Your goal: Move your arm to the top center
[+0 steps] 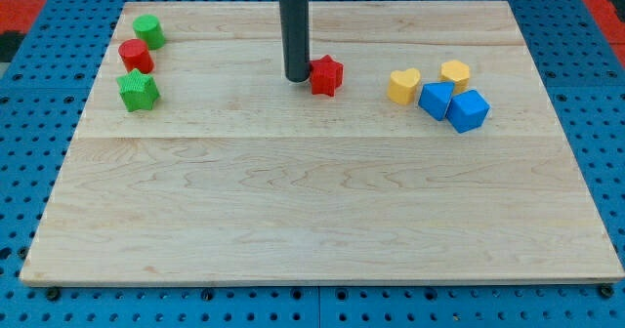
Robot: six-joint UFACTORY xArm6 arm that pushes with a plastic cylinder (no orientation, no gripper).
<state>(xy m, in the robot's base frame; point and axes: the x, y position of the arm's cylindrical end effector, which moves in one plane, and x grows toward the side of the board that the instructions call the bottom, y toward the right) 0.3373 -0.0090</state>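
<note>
Blocks sit in two clusters with one loner between them. At the upper left of the frame I see a green cylinder (148, 30), a red cylinder (136, 55) touching it below, and a green star (139, 91) just under that. Near the top centre, my tip (297, 78) rests on the wooden board (312, 211), its dark rod upright, right beside the left edge of a red star (326, 75). I have no gripper to report, only this rod. At the upper right sit a yellow heart (403, 85), a yellow block (455, 73), a blue triangular block (436, 101) and a blue cube (468, 110), packed close together.
</note>
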